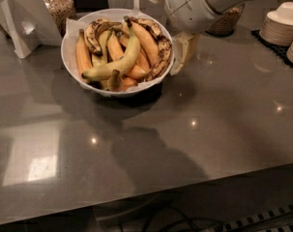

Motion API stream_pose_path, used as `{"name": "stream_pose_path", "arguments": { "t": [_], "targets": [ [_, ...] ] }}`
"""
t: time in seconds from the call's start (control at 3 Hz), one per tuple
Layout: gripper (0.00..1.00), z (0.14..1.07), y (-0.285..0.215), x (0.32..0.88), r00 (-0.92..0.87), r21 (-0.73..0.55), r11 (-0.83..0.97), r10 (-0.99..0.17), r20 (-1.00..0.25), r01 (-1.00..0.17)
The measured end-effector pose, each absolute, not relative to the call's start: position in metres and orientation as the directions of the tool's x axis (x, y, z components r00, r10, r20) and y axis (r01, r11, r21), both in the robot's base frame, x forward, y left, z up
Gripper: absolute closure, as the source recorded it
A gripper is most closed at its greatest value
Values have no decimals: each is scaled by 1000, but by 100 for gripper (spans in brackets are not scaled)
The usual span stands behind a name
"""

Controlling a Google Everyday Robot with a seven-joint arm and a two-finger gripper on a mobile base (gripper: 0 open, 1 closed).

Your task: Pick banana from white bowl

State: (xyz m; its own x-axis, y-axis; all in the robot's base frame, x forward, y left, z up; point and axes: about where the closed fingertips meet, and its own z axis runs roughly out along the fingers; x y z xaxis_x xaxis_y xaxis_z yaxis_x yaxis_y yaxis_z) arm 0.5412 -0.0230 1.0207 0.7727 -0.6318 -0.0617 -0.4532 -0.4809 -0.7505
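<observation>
The white bowl (65,52) stands at the back left of the grey counter, lined with white paper and full of bananas. The banana (118,62), long, strongly curved and greenish yellow, lies on top across the pile, stem up at the back. Shorter orange bananas (83,54) and brown-spotted ones (161,57) lie around it. My gripper (181,52) hangs from the white arm (194,6) just outside the bowl's right rim, at rim height, holding nothing that I can see.
Stacks of small white bowls (282,22) stand at the back right on a dark mat. A jar of nuts sits behind the arm. A jar of nuts (59,6) and a white holder (21,27) stand at the back left. The counter's front edge (184,190) runs near the bottom.
</observation>
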Motion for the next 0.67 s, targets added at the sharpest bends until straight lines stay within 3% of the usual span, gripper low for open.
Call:
{"name": "stream_pose_path", "arguments": {
  "t": [0.67],
  "targets": [
    [0,1024,-16,539,807,-758,-528,-590,3,-383]
  ]
}}
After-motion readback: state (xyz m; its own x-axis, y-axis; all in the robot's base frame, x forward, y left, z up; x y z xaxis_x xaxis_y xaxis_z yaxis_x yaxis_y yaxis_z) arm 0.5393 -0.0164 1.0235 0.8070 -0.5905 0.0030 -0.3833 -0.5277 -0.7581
